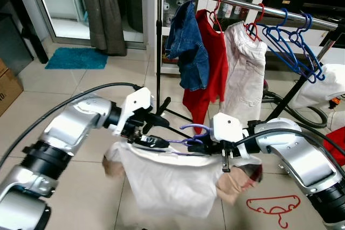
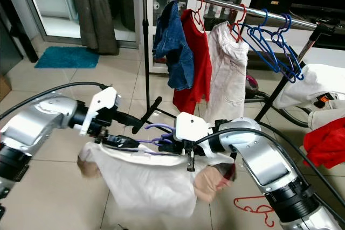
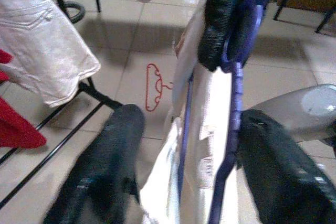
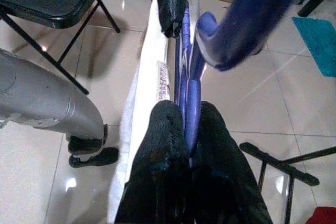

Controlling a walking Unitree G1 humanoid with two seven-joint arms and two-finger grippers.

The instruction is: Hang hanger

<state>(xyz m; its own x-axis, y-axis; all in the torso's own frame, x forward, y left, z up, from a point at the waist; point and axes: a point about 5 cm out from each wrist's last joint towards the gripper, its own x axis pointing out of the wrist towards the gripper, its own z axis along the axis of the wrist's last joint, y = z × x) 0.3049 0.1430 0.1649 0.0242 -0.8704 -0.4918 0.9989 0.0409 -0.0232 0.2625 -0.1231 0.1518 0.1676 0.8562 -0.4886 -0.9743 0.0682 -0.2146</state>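
Standing well beyond and above both arms, the clothes rail (image 1: 242, 2) lies ahead of the purple hanger (image 1: 194, 134), which carries a white garment (image 1: 170, 179) and is held low in front of the robot, its long axis running across from one arm to the other with the hook toward the rail. Nearer the hook, the right gripper (image 4: 186, 129) is clamped shut on the hanger's bar, which the right wrist view makes plain. From the left wrist view, the left gripper (image 3: 184, 145) has its fingers spread apart either side of hanger and cloth, gripping nothing.
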